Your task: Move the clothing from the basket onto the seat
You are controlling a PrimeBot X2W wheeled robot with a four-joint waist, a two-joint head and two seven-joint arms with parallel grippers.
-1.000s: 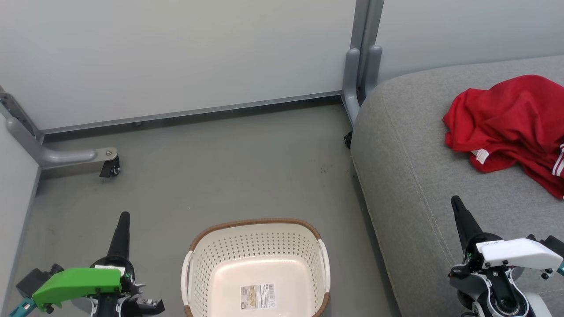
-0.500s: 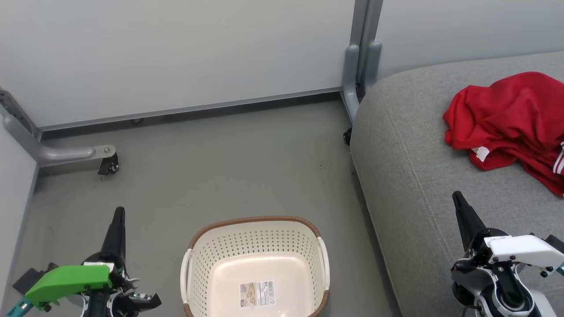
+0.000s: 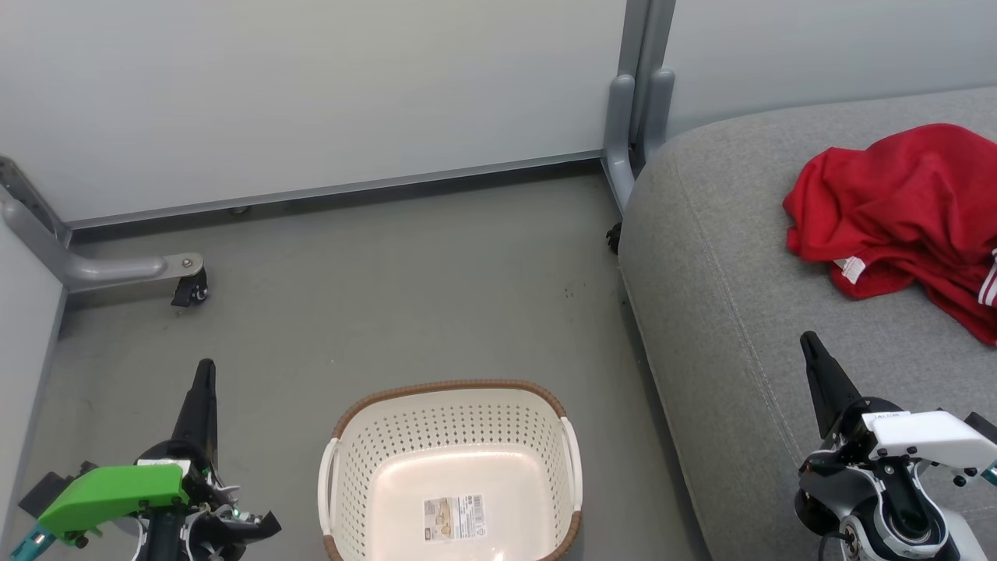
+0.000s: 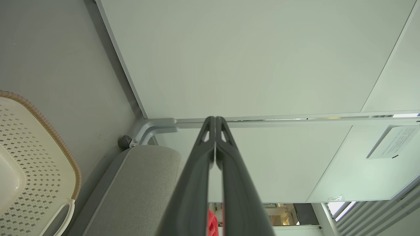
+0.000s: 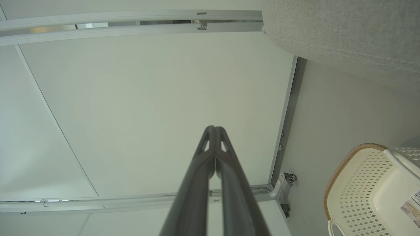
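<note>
Grey floor (image 3: 389, 296), a few dark specks. Pale partition panels (image 3: 311, 93) on grey metal frames (image 3: 632, 93); black caster (image 3: 191, 291) at the left foot.

Soft, matt red cloth clothing (image 3: 896, 202) rumples on the seat (image 3: 724, 312), coarse grey woven upholstery, beyond the right hand (image 3: 810, 344); to that hand's left, a glossy cream perforated plastic basket (image 3: 436, 428), paper label (image 3: 454, 518) inside, on the matt grey floor (image 3: 389, 296).

You're looking at bright red clothing (image 3: 896, 195) with white stripes and a white tag. The seat (image 3: 724, 327) is mid-grey woven fabric. Your basket (image 3: 436, 432) is cream, dotted with perforations, its braided rim brown. The left gripper (image 3: 204, 374) has a green cover, the right gripper (image 3: 810, 347) a white one; both have black fingers.
</note>
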